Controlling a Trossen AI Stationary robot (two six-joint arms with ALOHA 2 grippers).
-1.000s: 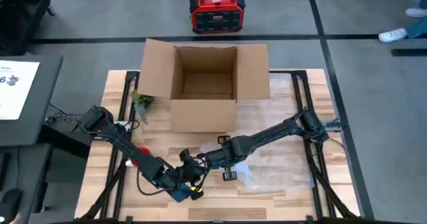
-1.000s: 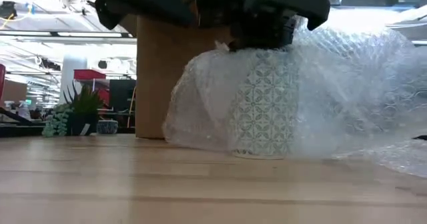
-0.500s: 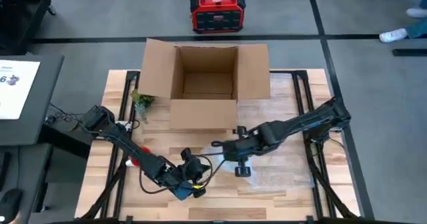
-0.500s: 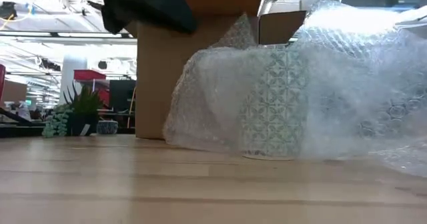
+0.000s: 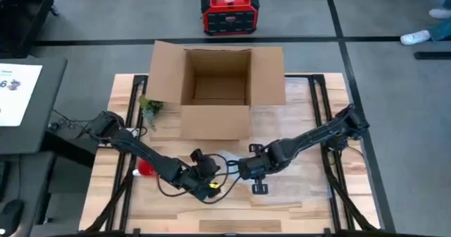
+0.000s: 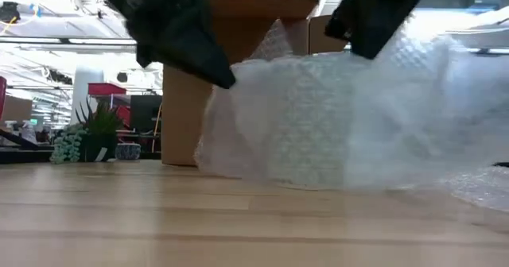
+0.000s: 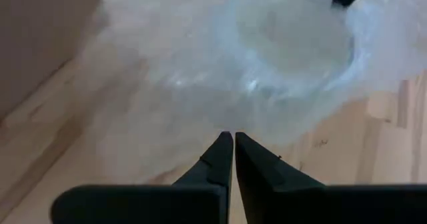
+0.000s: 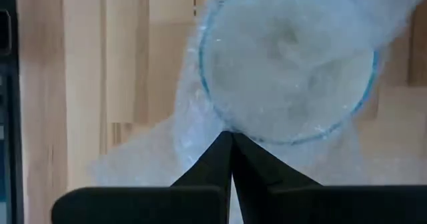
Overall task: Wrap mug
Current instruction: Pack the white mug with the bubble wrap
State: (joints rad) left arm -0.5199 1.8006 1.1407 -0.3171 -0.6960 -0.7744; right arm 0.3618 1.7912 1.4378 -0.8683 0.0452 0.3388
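The patterned mug (image 6: 318,128) stands upright on the table under a sheet of clear bubble wrap (image 6: 398,116). Its round rim (image 8: 287,64) shows through the wrap from above. In the high view the wrapped mug (image 5: 229,159) sits between the two grippers. My left gripper (image 5: 211,179) is on its near left side, fingers shut, tips (image 7: 233,139) at the wrap's edge. My right gripper (image 5: 244,168) is shut just to the mug's right, over the rim. My left gripper has its shut fingertips (image 7: 225,144) against the wrap's near left edge (image 7: 200,117), slanting down from the near left. Whether a layer lies between the fingers, I cannot tell. My right gripper pinches the bubble wrap (image 8: 230,127) at the mug's rim, coming from above. The wrap lies slack over the mug's mouth and side.
An open cardboard box (image 5: 215,89) stands behind the mug toward the far edge. A small green plant (image 5: 150,108) sits left of the box and a red object (image 5: 146,168) lies beside the left arm. Loose wrap (image 6: 477,179) spreads over the table to the right.
My right gripper has drawn back from over the mug toward the table's right, then come down at the mug's right side. My left gripper has moved from the near edge toward the mug. The wrap now lies thicker over the mug, dimming its pattern.
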